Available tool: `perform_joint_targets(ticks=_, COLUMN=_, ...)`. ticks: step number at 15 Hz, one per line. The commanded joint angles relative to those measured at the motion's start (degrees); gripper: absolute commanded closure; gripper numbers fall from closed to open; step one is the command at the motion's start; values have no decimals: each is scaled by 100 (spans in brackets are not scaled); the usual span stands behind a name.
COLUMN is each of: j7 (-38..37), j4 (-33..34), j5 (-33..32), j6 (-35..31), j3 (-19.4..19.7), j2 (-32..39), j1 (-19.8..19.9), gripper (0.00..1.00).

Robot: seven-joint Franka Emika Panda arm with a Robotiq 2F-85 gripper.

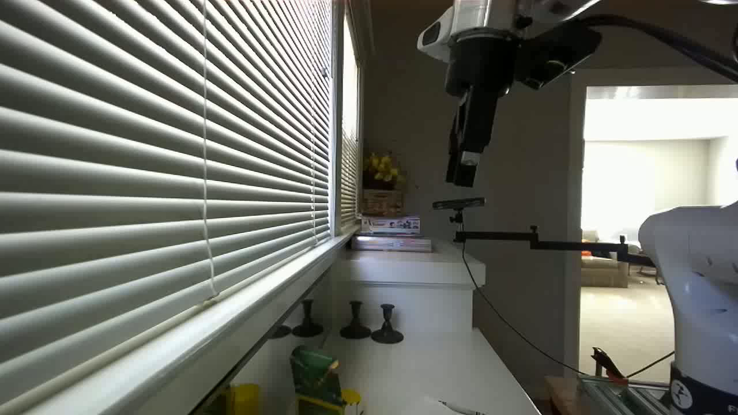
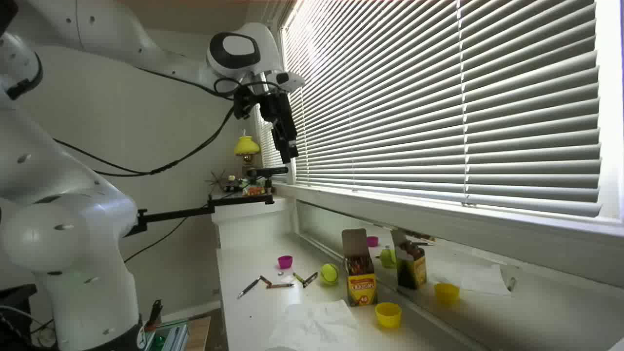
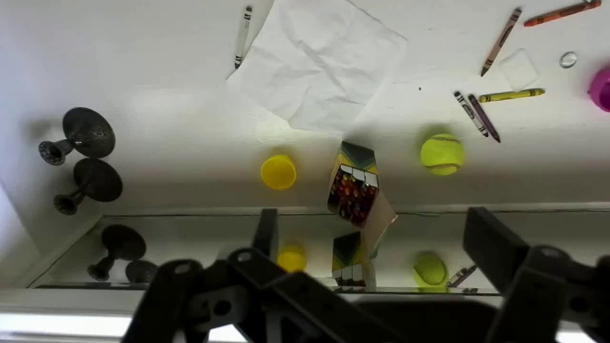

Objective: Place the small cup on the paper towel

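The small magenta-pink cup (image 2: 285, 262) stands on the white counter in an exterior view. It is cut off at the right edge of the wrist view (image 3: 601, 90). The white, wrinkled paper towel (image 2: 314, 324) lies flat on the counter. It also shows at the top of the wrist view (image 3: 324, 62), with nothing on it. My gripper (image 3: 374, 221) is open and empty, its two fingers wide apart. In both exterior views the gripper (image 1: 462, 173) (image 2: 288, 155) hangs high above the counter, close to the window blinds, away from the cup and the towel.
A yellow cup (image 3: 278, 172), an open crayon box (image 3: 355, 188) and a tennis ball (image 3: 442, 154) stand along the mirrored back wall. Loose crayons, such as a yellow one (image 3: 512, 95), lie near the pink cup. Dark candle holders (image 1: 387, 328) stand at the counter's end.
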State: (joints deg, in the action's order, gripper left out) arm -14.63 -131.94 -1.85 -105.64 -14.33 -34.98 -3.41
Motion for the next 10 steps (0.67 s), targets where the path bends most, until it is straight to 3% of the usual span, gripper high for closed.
perform_joint_targets(ticks=1, j7=-41, j4=13, j5=-45, j6=13, j3=62, j2=18, j1=-85, gripper=0)
perform_joint_targets(ticks=7, j7=-163, j4=25, j5=50, j6=-141, j3=167, j2=304, j1=20, gripper=0)
perform_joint_targets(ticks=10, j7=-430, j4=-89, j5=69, j6=-572, j3=352, j2=699, j1=202, gripper=0)
